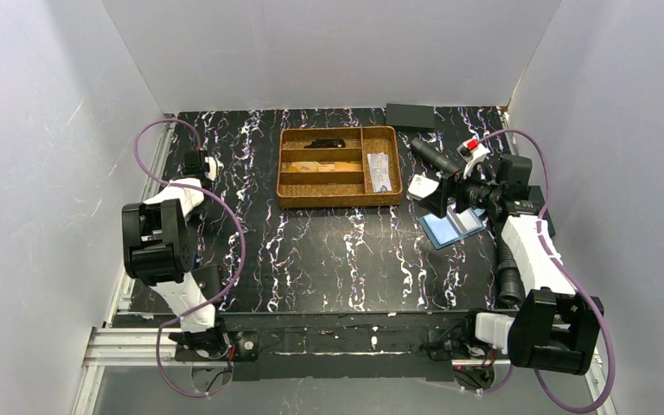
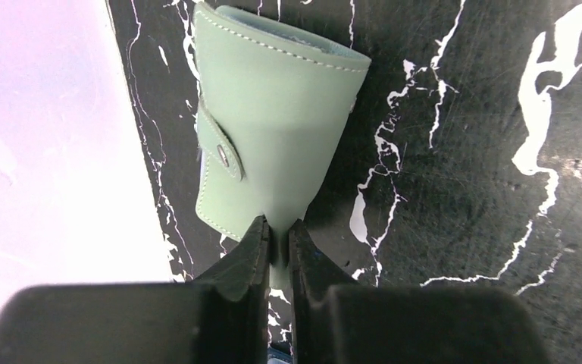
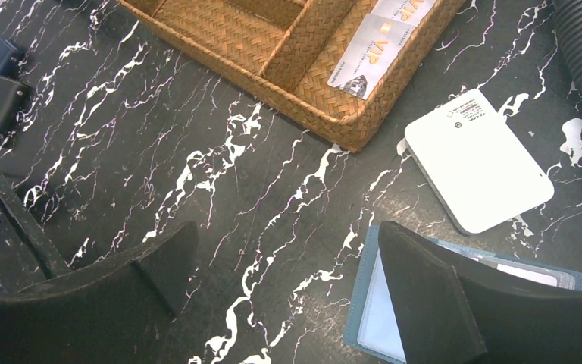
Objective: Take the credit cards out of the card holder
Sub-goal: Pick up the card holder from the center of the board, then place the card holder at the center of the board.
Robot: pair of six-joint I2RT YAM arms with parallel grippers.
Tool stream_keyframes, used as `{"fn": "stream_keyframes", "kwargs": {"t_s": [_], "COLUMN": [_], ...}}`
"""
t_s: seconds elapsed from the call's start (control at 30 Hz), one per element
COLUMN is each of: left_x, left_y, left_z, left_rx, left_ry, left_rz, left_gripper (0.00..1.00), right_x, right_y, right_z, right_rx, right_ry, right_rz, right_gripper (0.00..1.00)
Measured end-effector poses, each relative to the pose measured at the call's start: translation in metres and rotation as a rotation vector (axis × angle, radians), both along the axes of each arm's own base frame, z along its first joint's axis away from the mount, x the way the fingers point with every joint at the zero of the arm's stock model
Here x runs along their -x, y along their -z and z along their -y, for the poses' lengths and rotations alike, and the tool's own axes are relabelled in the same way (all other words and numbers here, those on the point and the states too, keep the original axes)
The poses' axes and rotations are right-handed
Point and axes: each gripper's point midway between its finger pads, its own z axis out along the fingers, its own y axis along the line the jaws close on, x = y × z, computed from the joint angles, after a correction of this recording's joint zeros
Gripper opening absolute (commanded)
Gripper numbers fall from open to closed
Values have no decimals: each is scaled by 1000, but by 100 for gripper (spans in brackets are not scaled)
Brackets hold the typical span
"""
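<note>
The woven tray (image 1: pixel 339 202) has several compartments. The right one holds two silvery cards (image 3: pixel 371 53) printed VIP, the middle one an orange-gold card (image 1: pixel 313 166), and the far one a dark shape (image 1: pixel 327 143) too small to make out.

The blue holder (image 3: pixel 370 318) is partly covered by a finger of the right pincer (image 3: pixel 286 235), which is spread wide above the table (image 3: pixel 220 174). A white box (image 3: pixel 477 159) lies just beside it.

The card holder (image 2: pixel 273 121) sits at the table's left edge, beside the white wall. It is pale teal-green, stitched, folded shut, with a snap tab (image 2: pixel 221 149). The left pincer (image 2: pixel 276 227) pinches its near edge. Its inside is hidden.
</note>
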Motion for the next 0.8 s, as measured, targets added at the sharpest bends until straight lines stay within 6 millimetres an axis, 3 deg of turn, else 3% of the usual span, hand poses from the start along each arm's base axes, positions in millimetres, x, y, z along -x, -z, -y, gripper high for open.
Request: {"fn": "stream_keyframes", "kwargs": {"t_s": [0.1,0.23,0.43,0.57,0.8], "left_x": [-2,-2,12,36,102], "left_y": [-7,-17,-46,-64,-95], "left_z": [6,30,94,138,200], "left_rx": [3,45,151,259,539], "left_ry": [19,81,205,259,268], "left_rz": [14,33,67,73,110], "left_gripper": [0,0,0,0,0], "right_x": [0,0,0,0,-1], "right_y": [0,0,0,0,2], "right_z": [0,0,0,0,1], "right_rx": [0,0,2,5,16], "right_ry": [0,0,-1,-2,-9], "right_rz": [0,-1,1,3,10], "right_gripper": [98,98,98,98,98]}}
